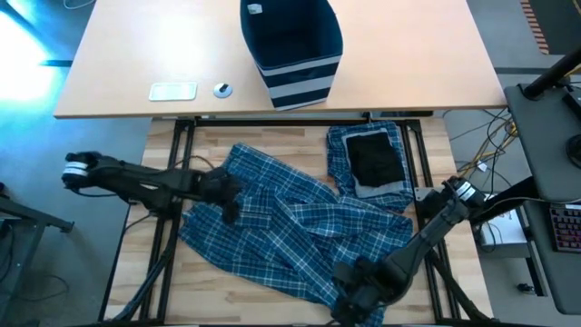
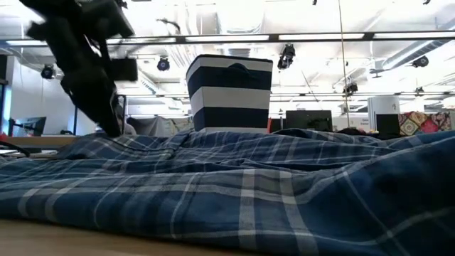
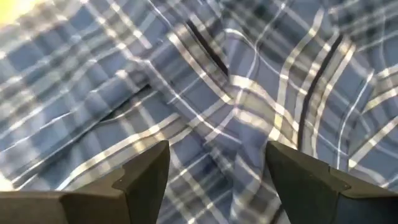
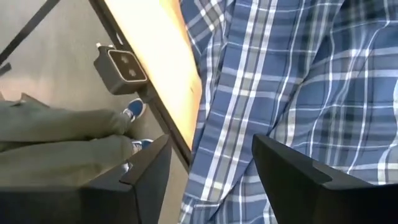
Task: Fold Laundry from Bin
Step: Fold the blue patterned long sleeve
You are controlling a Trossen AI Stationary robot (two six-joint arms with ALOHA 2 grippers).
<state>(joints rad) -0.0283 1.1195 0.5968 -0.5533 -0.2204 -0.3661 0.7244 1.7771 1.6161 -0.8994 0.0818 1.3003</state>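
Blue-and-white plaid shirt lies spread across the wooden table (image 1: 227,138), filling its centre. Left gripper (image 1: 229,197) hovers at its nine o'clock edge, fingers apart, holding nothing. Right gripper (image 1: 359,289) sits at five o'clock by the near hem, fingers apart. Folded laundry (image 1: 374,162) rests at one o'clock. Navy striped bin (image 1: 292,50) stands at twelve o'clock.

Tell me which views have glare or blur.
High view: bright blue-white glare in the top-left corner. Low view: the left arm is blurred and ceiling lights glare. Right wrist view: the table edge is washed out. Left wrist view: the plaid cloth looks soft.
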